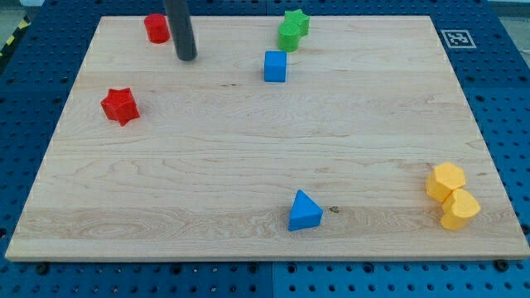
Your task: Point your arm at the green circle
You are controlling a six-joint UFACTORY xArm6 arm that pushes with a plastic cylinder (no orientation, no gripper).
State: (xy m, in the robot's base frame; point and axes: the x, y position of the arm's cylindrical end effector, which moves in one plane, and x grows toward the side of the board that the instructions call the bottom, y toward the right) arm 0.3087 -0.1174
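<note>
**Resting near the red cylinder, far from the green circle**

Standing on the table (248, 165) at the view's top left, my tip (186, 57) sits just at four o'clock of the red cylinder (156, 28), close but apart. No end effector jaws exist on this rod, so open or closed does not apply. At three o'clock of my tip, well apart, the green circle (288, 36) touches the green star (297, 21) above it. Below them lies the blue cube (275, 66). A red star (120, 106) sits at seven o'clock of my tip. The blue triangle (304, 211) lies near the view's bottom; two yellow blocks (445, 181) (460, 209) touch at bottom right.
</note>
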